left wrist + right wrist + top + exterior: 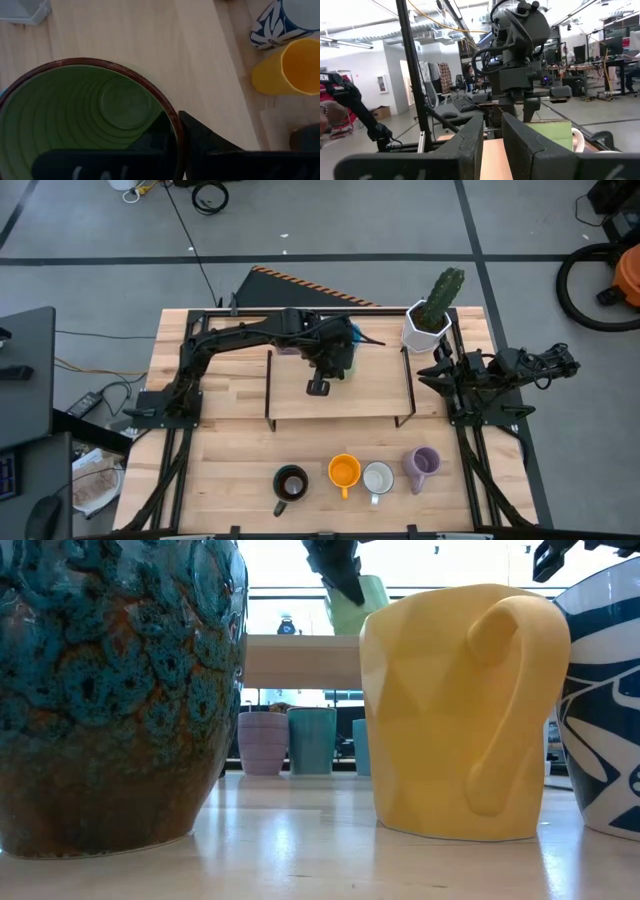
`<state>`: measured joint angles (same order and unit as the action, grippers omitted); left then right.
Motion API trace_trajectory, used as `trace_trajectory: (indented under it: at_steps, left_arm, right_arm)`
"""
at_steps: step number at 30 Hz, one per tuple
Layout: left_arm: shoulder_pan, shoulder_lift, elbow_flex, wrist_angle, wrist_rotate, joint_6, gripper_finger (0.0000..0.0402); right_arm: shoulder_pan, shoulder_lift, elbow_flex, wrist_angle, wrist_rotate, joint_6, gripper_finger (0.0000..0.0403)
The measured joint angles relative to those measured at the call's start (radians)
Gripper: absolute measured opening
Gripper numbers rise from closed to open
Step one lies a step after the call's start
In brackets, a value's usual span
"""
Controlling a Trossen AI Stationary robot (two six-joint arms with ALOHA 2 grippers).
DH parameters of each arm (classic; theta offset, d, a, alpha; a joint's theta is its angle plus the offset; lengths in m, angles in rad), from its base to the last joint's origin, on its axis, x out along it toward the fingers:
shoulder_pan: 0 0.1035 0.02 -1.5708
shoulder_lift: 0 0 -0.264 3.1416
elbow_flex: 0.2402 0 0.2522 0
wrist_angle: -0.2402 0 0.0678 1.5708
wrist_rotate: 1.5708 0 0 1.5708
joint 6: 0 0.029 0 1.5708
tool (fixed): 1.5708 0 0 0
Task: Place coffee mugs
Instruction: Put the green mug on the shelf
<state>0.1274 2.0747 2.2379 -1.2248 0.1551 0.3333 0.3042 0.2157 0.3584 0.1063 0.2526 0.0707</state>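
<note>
The left gripper (345, 356) pinches the green mug (90, 122) by its rim, one finger inside, carrying it upright above the wooden shelf (340, 405), probably for placing there. The right gripper (437, 372) waits narrowly parted beside the cactus pot (424, 326).

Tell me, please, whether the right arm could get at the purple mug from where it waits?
Probably yes: the right gripper is empty, and bare table separates it from the purple mug, the row's end mug on that arm's side.
</note>
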Motion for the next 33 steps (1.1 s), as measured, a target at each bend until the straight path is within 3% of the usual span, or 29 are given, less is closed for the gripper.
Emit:
trace_trajectory:
  at_steps: [24,33]
  left_arm:
    - [-0.046,0.0,-0.001,0.041,-0.028,0.072,0.0036]
    - [-0.056,0.014,0.0,0.05,-0.045,0.066,0.0089]
  right_arm:
    - [0.0,0.001,0.0,0.005,-0.048,-0.011,0.0077]
    - [0.0,0.001,0.0,0.012,-0.068,-0.021,0.0077]
